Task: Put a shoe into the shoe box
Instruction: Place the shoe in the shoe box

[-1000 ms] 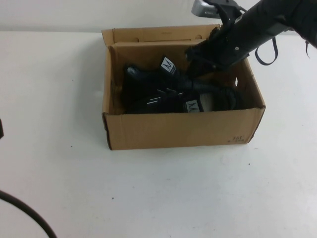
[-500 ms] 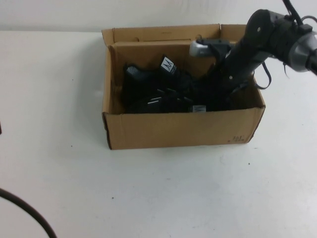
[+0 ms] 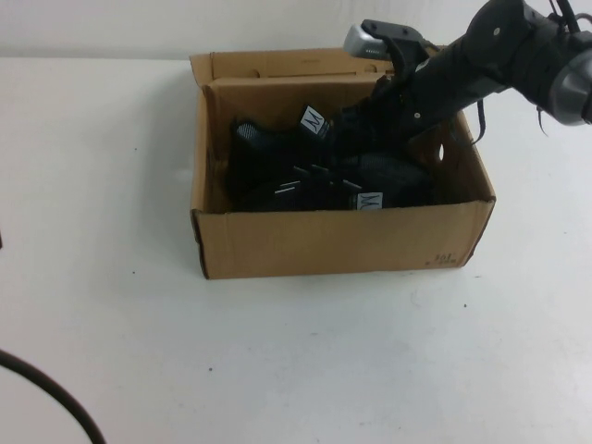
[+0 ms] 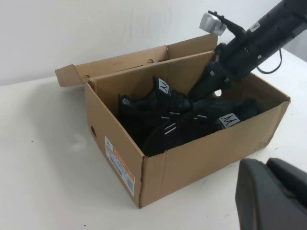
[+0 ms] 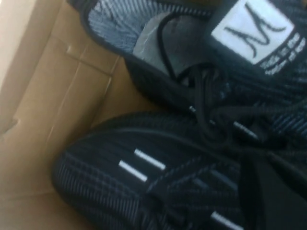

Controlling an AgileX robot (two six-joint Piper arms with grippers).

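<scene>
The brown cardboard shoe box [image 3: 333, 242] stands open mid-table; it also shows in the left wrist view [image 4: 201, 158]. Two look-alike black sneakers lie inside. The shoe [image 3: 324, 190] with silver dashes and a white tongue label lies along the near wall, also seen in the left wrist view [image 4: 192, 127] and right wrist view [image 5: 144, 167]. Its twin [image 3: 277, 139] lies behind it. My right gripper [image 3: 363, 118] reaches down into the box's far right part, just above the shoes. My left gripper [image 4: 266, 165] is shut and empty, high over the table.
The box's lid flap [image 3: 296, 63] stands up along the far side. A small round hole [image 4: 93, 129] is in one end wall. A black cable [image 3: 46, 393] curves over the table's near left corner. Bare white table surrounds the box.
My right arm dipped deep into the box over the near shoe, then rose and moved back a little. The near shoe's tongue label has shifted slightly right.
</scene>
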